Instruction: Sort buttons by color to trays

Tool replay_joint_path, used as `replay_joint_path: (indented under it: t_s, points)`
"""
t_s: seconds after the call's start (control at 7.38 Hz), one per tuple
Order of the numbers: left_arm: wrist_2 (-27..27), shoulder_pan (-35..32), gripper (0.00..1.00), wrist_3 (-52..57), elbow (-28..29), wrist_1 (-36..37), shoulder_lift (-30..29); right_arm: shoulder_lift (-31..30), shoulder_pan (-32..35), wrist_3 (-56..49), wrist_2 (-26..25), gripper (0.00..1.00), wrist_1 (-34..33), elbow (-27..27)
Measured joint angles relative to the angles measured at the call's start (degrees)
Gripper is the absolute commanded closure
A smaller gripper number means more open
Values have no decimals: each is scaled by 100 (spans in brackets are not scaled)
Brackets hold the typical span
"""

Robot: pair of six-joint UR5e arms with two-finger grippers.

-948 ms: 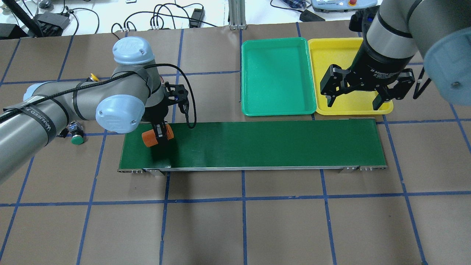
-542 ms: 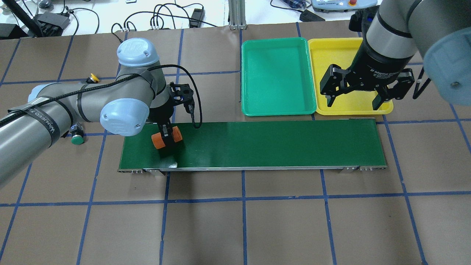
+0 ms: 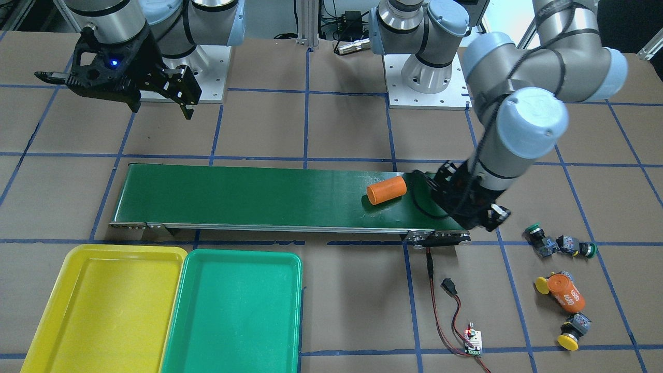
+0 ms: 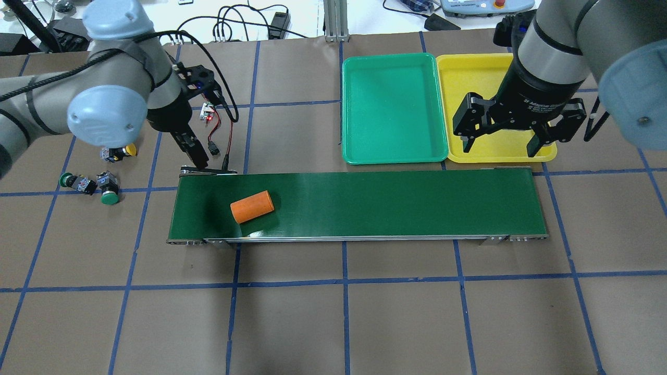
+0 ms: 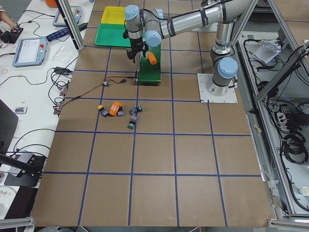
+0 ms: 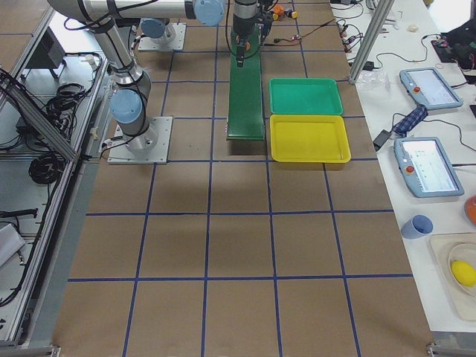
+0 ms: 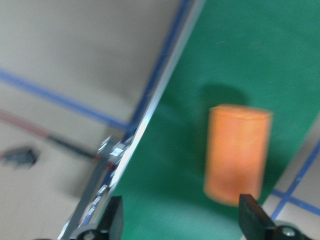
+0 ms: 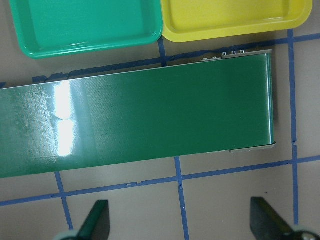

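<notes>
Orange cyl. (image 7: 237,152) blurs in wrist cam, left claw (image 7: 182,222) tips cropped.

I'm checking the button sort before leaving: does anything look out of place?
Yes. An orange cylinder, not a button, lies on its side on the belt. The green tray and yellow tray hold nothing. The four buttons lie off the belt's end beside a second cylinder.

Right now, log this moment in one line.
left fingers open, empty | right fingers open, empty | orange cylinder lying on dark-green conveyor belt | green plastic tray, yellow plastic tray empty | four push-buttons on table, unsorted
</notes>
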Motion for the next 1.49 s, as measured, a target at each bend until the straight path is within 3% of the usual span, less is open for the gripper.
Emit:
replay_joint_path:
  t_s: [0.41,0.95,1.22,1.49]
  points:
    - [-184,1227,0,-1973,920,-20,-830,8,0,-6,-56,0,13,28]
    - [-255,1473,0,-5390,2306,-153,-2177,5,-1,-2,-78,0,7,34]
    - [-241,1487,0,-5976,2837,-457,-2607,7,-2,-1,-76,0,3,35]
    - [-250,1588,0,-6048,2997,-600,-2845,8,0,2,-79,0,25,36]
